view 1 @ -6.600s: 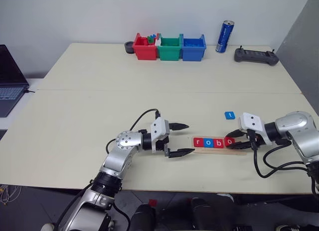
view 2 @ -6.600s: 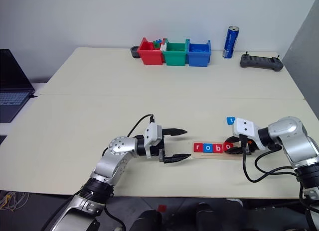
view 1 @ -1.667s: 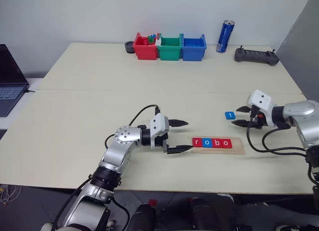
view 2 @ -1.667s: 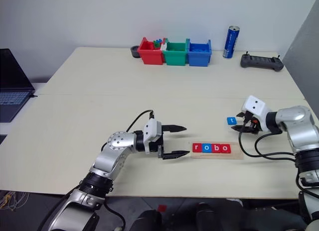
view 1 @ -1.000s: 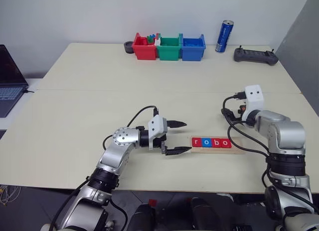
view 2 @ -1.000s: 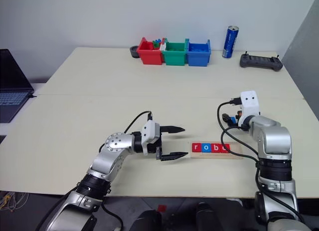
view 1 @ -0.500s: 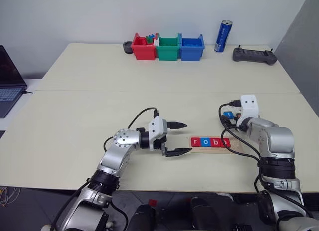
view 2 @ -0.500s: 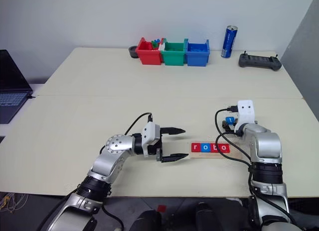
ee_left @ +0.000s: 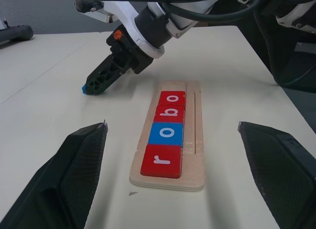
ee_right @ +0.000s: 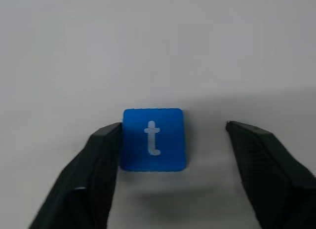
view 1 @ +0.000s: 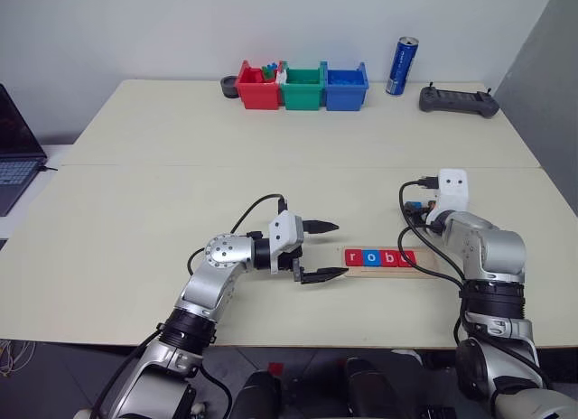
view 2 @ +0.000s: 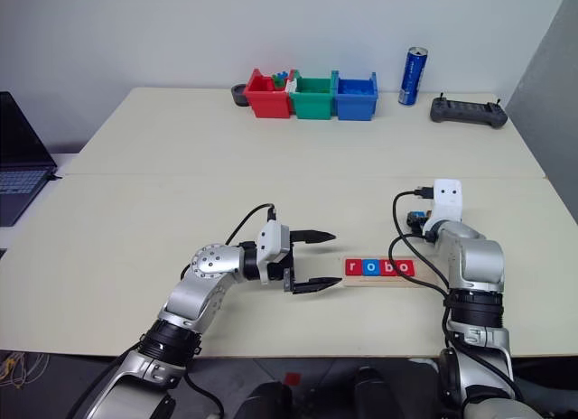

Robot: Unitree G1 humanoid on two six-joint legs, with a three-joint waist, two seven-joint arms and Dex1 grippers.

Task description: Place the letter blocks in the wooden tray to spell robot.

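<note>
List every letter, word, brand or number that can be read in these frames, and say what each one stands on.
"r": red tile at the near end of the wooden tray.
"o": blue tile next along.
"b": red tile.
"o": red tile.
"t": blue tile on the table, between the right gripper fingers.
Blue can: print too small to read.

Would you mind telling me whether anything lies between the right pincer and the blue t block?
Nothing visible does. The blue t block lies flat on the table between the right pincer's fingers: one finger at its edge, the other apart.
</note>
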